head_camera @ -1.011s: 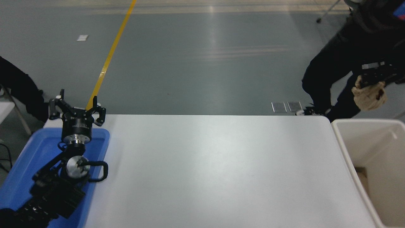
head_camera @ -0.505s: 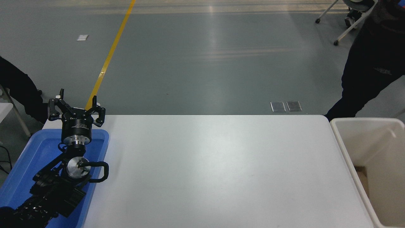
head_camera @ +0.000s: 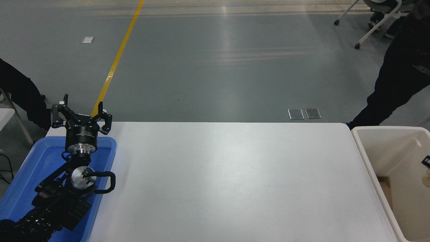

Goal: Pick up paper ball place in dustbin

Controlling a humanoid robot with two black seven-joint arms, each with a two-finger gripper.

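The cream-white dustbin (head_camera: 366, 161) stands off the table's right end, open at the top. At the picture's right edge, over the dustbin, a small black piece of my right gripper (head_camera: 426, 161) shows. A sliver of tan just below it looks like the paper ball (head_camera: 427, 178). Most of both is cut off by the edge, so the hold cannot be told. My left gripper (head_camera: 81, 112) is open and empty, parked at the lower left over the far end of the blue tray (head_camera: 37, 161).
The white table (head_camera: 228, 181) fills the middle. A brown flat piece (head_camera: 385, 185) lies at the dustbin's bottom. A person in dark clothes (head_camera: 399, 80) stands beyond the table's far right corner. Another dark figure (head_camera: 16, 94) is at the left edge. A wheeled chair (head_camera: 376, 16) stands at top right.
One second ago my right gripper held the paper ball high at the right, above the dustbin. It then left the view, and now reappears lower at the right edge, over the dustbin.
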